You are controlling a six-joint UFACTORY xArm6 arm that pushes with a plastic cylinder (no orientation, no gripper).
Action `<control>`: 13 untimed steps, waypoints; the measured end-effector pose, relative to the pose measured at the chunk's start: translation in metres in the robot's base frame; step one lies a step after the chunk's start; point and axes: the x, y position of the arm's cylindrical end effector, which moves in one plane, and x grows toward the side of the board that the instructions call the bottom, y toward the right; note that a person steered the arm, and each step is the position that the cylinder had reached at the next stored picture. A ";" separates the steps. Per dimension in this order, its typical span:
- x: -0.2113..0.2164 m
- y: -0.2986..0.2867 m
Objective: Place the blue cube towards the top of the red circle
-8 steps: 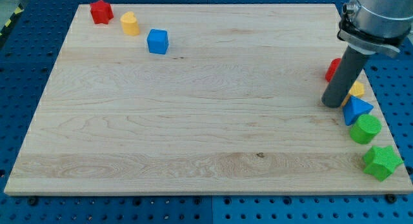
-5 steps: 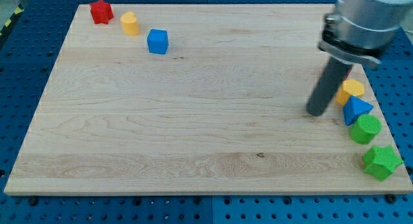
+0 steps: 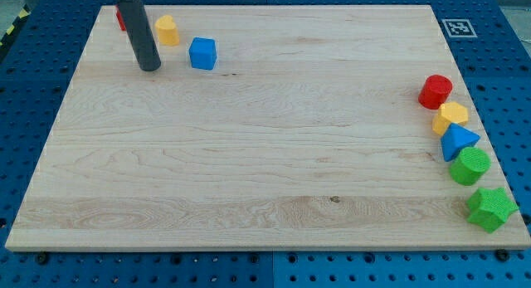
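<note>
A wooden board (image 3: 265, 197) lies on a blue perforated desk, its near edge along the view's bottom. Closest to that edge, at the board's bottom right corner, sits a green star (image 3: 490, 208). Just above it along the right edge stands a green cylinder (image 3: 470, 165), then a blue triangle (image 3: 457, 141) pointing right, then a yellow block (image 3: 451, 116) of faceted shape. These four run in a close line, each touching or just beside the next. At the far end of the line stands the red circle (image 3: 436, 91), a short red cylinder, just beside the yellow block on its upper left.

The middle of the board carries only grain and a small dark knot.

Far across the board, near the top left corner, the blue cube (image 3: 202, 53) rests flat and square on the wood, bright blue with a lighter top face and crisp edges. It is well apart from the red circle, at the opposite side of the board. My tip (image 3: 149, 69) stands on the wood just to the cube's left, apart from it, with a strip of bare board between them. There are no fingers to spread or close, only the dark rod rising out of the view's top.

Behind the rod, a yellow heart (image 3: 167, 29) sits above and left of the cube. A red block (image 3: 121, 18) shows beside the rod at the corner, mostly hidden, its shape unclear. A printed marker (image 3: 457, 27) lies at the top right corner.
</note>
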 end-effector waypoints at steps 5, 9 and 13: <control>-0.002 0.128; -0.014 0.262; -0.072 0.370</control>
